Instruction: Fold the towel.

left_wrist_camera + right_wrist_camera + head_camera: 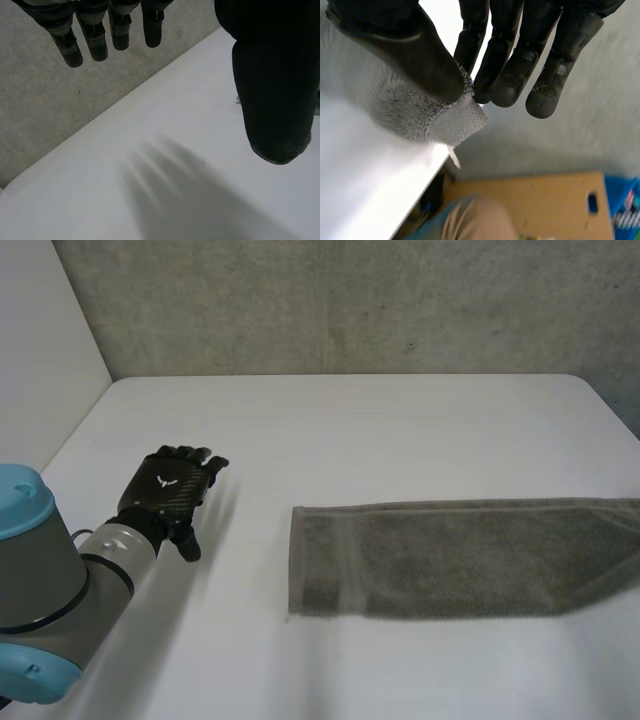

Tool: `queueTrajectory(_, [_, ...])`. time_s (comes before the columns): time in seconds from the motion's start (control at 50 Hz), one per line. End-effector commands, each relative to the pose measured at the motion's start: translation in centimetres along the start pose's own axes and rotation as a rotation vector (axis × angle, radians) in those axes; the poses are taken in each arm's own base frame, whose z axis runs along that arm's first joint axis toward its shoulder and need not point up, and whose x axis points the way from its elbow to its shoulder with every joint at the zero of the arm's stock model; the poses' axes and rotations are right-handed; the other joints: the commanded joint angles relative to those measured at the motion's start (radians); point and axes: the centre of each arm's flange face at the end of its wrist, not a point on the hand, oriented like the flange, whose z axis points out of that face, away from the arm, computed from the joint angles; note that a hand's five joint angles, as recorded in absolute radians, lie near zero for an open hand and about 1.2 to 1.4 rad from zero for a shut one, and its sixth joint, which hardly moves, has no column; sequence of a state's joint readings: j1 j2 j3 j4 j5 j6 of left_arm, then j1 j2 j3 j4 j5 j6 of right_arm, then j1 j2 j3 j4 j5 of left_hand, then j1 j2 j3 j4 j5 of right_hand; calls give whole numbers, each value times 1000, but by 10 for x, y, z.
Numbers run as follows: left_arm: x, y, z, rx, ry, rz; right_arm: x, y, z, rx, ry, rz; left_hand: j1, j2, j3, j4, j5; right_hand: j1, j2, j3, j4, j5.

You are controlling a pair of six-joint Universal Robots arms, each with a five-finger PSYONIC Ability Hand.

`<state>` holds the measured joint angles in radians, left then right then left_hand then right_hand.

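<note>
A grey-brown towel (pixel 460 558) lies as a long folded strip on the white table (pixel 340 430), running from the middle off to the right. My left hand (pixel 168 487) hovers to the left of the towel, apart from it, with fingers (pixel 95 42) straight and open over bare table. In the right wrist view my right hand (pixel 520 60) pinches a hemmed corner of the towel (pixel 455 120) between thumb and fingers, lifted just past the table's edge.
A grey concrete wall (pixel 340 300) stands behind the table. Beyond the table edge (pixel 420 170) by my right hand are a brown cardboard box (pixel 540 200) and something tan and teal on the floor.
</note>
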<state>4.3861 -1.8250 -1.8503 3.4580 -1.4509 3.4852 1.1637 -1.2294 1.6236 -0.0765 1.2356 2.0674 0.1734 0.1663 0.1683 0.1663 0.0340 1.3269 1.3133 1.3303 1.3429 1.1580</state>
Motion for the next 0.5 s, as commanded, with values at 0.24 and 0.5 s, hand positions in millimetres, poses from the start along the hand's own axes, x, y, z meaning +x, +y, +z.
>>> queueTrajectory(0.24, [0, 0, -4, 0, -2, -2, -176, -219, -164, 733, -453, 4, 1, 8, 6, 8, -34, 69, 83, 66, 53, 64])
queueTrajectory(0.5, [-2, 1, -5, -3, -7, -3, -278, -199, -213, 687, -705, -112, 1, 8, 6, 8, -34, -549, -536, -553, -565, -555])
